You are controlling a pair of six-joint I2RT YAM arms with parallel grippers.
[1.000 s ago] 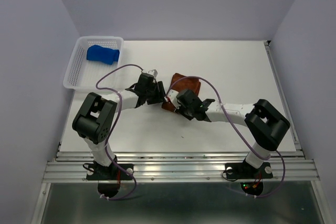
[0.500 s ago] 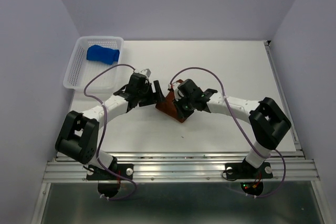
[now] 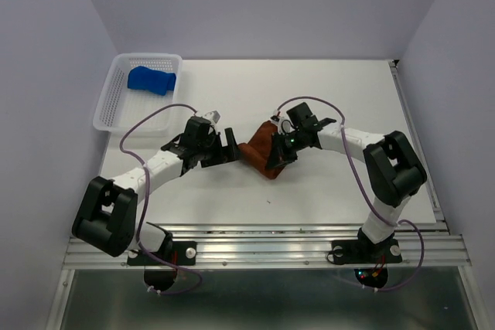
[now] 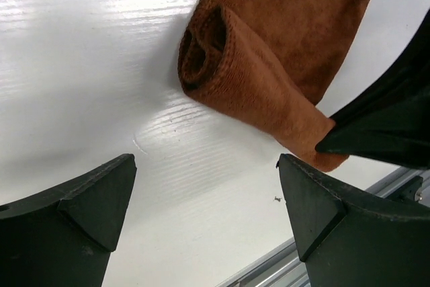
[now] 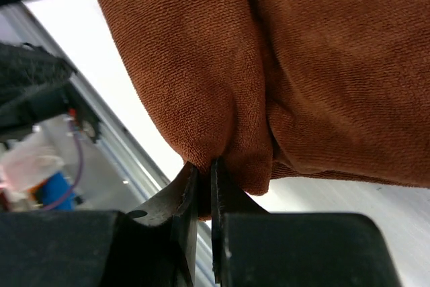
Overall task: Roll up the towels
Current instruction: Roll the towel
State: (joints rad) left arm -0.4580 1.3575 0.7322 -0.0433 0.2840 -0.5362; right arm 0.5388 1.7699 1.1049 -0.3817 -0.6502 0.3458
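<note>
The rust-brown towel (image 3: 260, 154) lies mid-table, partly rolled, its rolled end open toward the left wrist camera (image 4: 269, 65). My right gripper (image 3: 281, 157) is shut on a fold at the towel's near edge, with the cloth (image 5: 269, 52) bunched over its closed jaws (image 5: 205, 166). My left gripper (image 3: 227, 147) is open and empty just left of the towel, not touching it; in its own view (image 4: 208, 213) bare table shows between the fingers. The blue towel (image 3: 151, 79) lies rolled in the white basket (image 3: 104, 107).
The basket stands at the table's back left corner. The table's metal front rail (image 3: 263, 231) runs just behind the arm bases. Grey walls enclose the left, back and right sides.
My left gripper has risen a little beside the brown towel, and stands wider open. My right gripper has turned at the wrist while holding the towel, which now lies more bunched and rolled.
</note>
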